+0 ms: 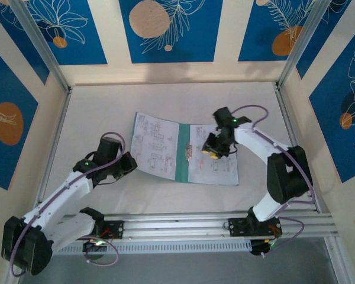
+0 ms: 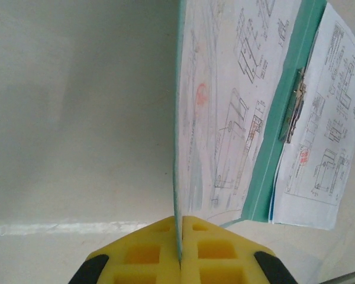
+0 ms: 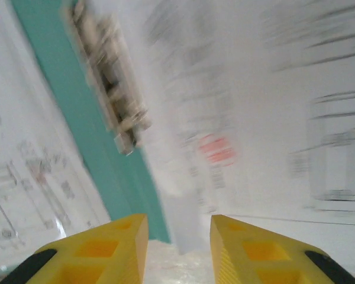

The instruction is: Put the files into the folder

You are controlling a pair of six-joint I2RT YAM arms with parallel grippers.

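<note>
From above, the folder lies open on the table, files spread on both halves. The left gripper meets its left edge; the right gripper hangs over the right half.

In the left wrist view, the left gripper is pinched tight on the folder's raised cover edge, with the files beside the clip.

The right wrist view is blurred. The right gripper stands part-open over the files, beside the folder's spine and clip, clasping nothing.
</note>
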